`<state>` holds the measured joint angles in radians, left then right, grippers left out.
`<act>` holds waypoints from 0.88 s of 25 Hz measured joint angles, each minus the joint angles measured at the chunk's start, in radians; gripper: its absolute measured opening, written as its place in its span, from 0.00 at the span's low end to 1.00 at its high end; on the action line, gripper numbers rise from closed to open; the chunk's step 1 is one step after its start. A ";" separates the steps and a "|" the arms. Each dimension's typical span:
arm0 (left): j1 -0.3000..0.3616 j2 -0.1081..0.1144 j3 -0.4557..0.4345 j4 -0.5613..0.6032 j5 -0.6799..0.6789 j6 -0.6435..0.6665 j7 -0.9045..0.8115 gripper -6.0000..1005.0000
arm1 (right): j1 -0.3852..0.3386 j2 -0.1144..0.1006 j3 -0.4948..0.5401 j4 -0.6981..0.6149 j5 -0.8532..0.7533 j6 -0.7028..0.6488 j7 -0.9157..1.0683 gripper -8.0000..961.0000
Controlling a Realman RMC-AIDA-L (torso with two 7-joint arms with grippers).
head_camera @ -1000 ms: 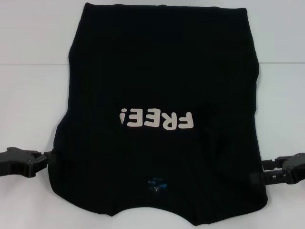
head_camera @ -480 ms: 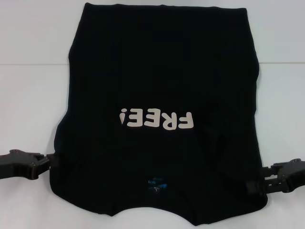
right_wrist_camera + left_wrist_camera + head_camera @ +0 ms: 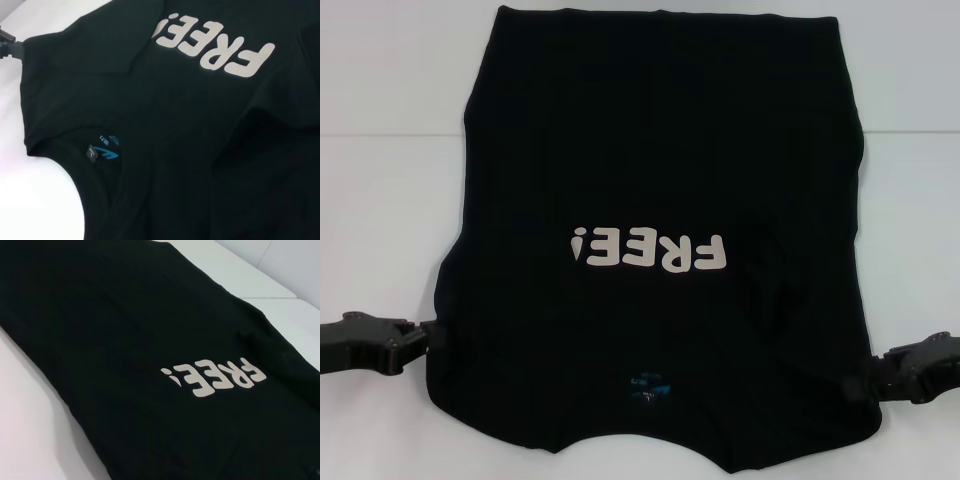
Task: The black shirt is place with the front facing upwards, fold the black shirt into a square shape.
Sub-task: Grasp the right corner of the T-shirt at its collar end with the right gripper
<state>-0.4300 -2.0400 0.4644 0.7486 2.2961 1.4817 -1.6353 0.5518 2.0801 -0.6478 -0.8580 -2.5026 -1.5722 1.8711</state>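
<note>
Both sleeves seemed tucked in; the black shirt lay print-up on the white table. Left gripper and right gripper touched its edges, grip unclear; lengthwise folding remained.

- A white table fills the head view from edge to edge, plain and matte.
- A thin seam crosses the table in its far part, running straight towards the left edge, and shows again on the right side.
- In the left wrist view the table shows as a bare white strip, with the seam as faint lines near one corner.
- In the right wrist view the table shows white.
</note>
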 joint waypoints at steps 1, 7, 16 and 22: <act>0.000 0.000 0.000 0.000 0.000 0.000 0.000 0.02 | 0.001 0.000 -0.001 -0.001 -0.002 0.000 0.002 0.69; -0.001 0.000 0.000 0.000 0.000 0.000 0.002 0.02 | 0.004 0.004 -0.046 -0.015 -0.006 0.009 0.034 0.52; 0.001 0.002 -0.004 0.000 0.000 -0.003 0.012 0.02 | 0.013 0.006 -0.092 -0.028 -0.006 0.017 0.074 0.48; -0.001 0.003 -0.006 0.000 0.000 -0.009 0.012 0.02 | 0.013 0.005 -0.127 -0.049 -0.005 0.018 0.095 0.41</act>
<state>-0.4308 -2.0367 0.4587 0.7486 2.2962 1.4726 -1.6231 0.5646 2.0851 -0.7745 -0.9067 -2.5080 -1.5538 1.9663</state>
